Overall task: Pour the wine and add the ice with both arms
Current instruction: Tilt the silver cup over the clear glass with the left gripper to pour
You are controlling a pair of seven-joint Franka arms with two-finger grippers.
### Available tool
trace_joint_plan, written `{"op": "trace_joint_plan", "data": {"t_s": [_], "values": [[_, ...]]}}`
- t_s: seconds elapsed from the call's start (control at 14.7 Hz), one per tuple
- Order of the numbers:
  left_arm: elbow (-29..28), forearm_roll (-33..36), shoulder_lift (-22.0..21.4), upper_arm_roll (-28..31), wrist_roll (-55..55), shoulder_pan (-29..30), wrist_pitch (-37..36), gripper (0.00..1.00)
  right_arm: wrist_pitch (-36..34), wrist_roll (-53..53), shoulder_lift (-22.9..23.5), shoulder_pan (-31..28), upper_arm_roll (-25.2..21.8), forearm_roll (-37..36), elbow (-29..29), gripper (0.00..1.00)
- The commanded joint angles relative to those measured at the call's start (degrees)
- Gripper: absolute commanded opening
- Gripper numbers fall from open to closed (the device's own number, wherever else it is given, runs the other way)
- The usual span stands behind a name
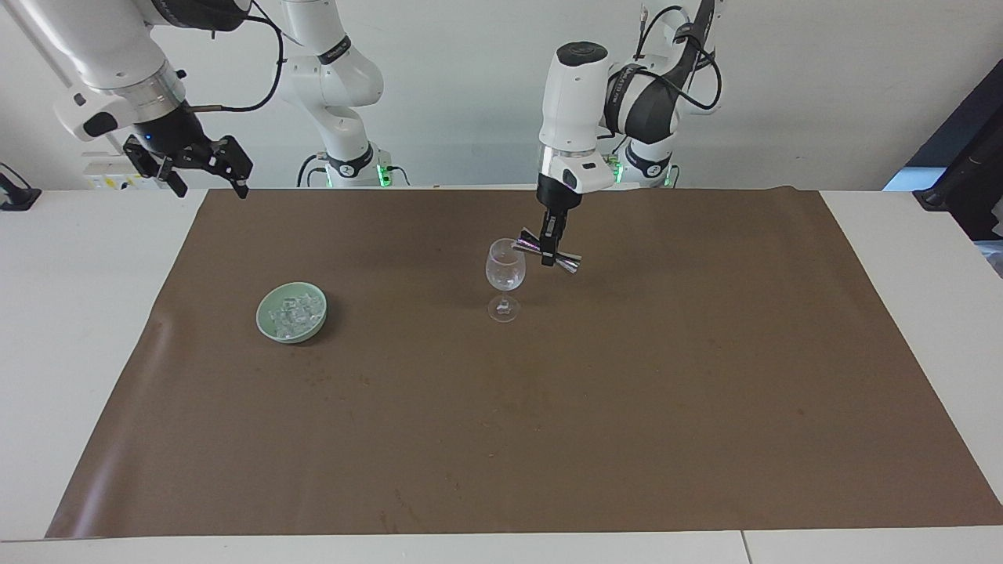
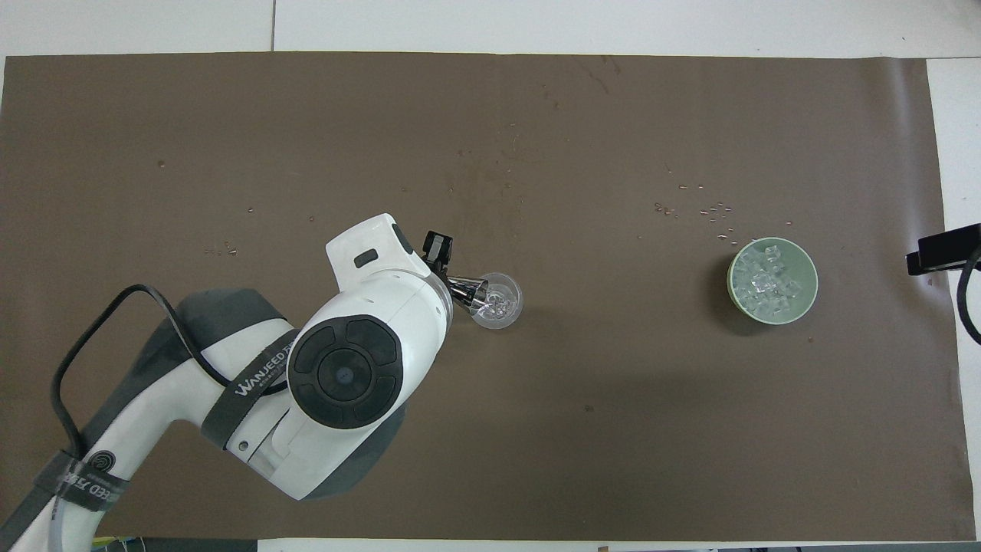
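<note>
A clear wine glass (image 1: 505,270) stands upright mid-mat; it also shows in the overhead view (image 2: 500,300). My left gripper (image 1: 551,249) is shut on a metal jigger (image 1: 561,259), held tilted with one end at the glass's rim. In the overhead view the jigger (image 2: 466,290) shows and the arm hides most of the gripper. The ice (image 1: 294,315) lies heaped in a pale green bowl (image 1: 259,315) toward the right arm's end, seen from above as ice (image 2: 770,285) in the bowl (image 2: 730,282). My right gripper (image 1: 210,186) waits open and empty in the air by the middle of the mat's short edge.
A brown mat (image 1: 627,407) covers most of the white table (image 1: 78,313). Small specks (image 2: 709,211) lie on the mat just farther from the robots than the bowl. A dark object (image 1: 964,180) stands at the table's edge at the left arm's end.
</note>
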Motion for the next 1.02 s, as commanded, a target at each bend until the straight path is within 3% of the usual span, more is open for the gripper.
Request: {"op": "trace_joint_plan", "data": {"t_s": [0.0, 0.61, 0.95], "values": [[2.4, 3.9, 1.2, 0.5, -1.4, -1.5, -1.8, 0.0, 0.0, -1.0, -0.8, -1.1, 0.5, 0.4, -0.7, 1.0], [2.8, 8.6, 1.1, 0.3, -1.1, -4.0, -4.1, 0.0, 0.0, -1.0, -0.8, -1.1, 0.5, 0.4, -0.7, 1.0], [4.0, 5.8, 1.7, 0.2, -1.6, -3.7, -4.0, 0.0, 0.0, -1.0, -0.8, -1.1, 0.5, 0.4, -0.7, 1.0]]}}
